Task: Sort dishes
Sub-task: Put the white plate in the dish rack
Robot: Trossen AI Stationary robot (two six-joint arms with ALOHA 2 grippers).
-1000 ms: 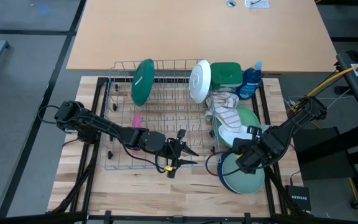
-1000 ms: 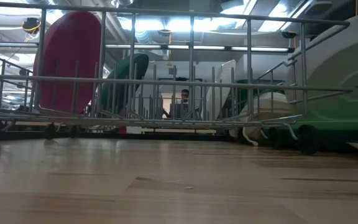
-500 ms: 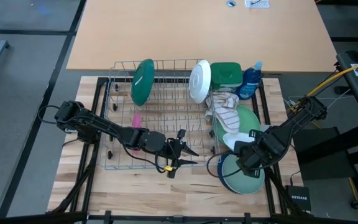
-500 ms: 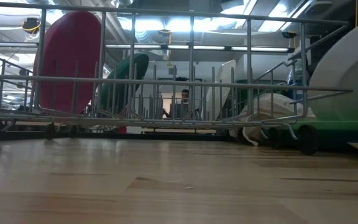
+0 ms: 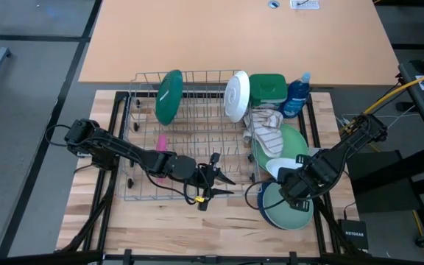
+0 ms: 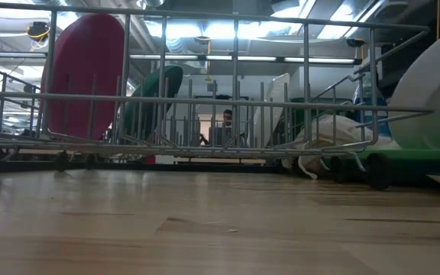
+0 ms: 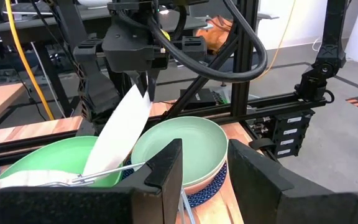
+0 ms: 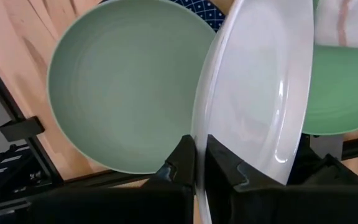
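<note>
Compared with a second ago, your right gripper (image 5: 294, 177) has moved the white plate (image 8: 260, 93) a little sideways: in the low view its pale face (image 6: 434, 99) sits further toward the right edge than before, uncovering more of the green plate rim beneath it. The fingers are pinched on the plate's rim, and the plate stands tilted on edge over the stack at the right front of the table. Your left gripper (image 5: 213, 179) has not moved; it hangs at the front edge of the dish rack (image 5: 186, 81) with its fingers (image 7: 163, 168) spread apart and nothing between them.

Below the lifted plate you have a pale teal plate (image 8: 123, 87) on top of a navy patterned plate (image 7: 207, 190), and just beside them a larger light green plate (image 5: 297, 140) partly covered by the beige-and-white cloth (image 5: 267, 125). In the rack, a dark green plate (image 5: 169, 96) and another white plate (image 5: 236, 96) stand upright along the back, and a pink plate (image 6: 82, 69) stands on edge nearer the front left.

Behind the stack sit a green square-lidded tub (image 5: 268, 87) and a blue bottle (image 5: 297, 94). The rack rests on a light wooden table (image 5: 160, 221), with a tan tabletop (image 5: 234, 37) beyond it. Through the rack wires, a person (image 6: 227, 126) shows far off in the room.
</note>
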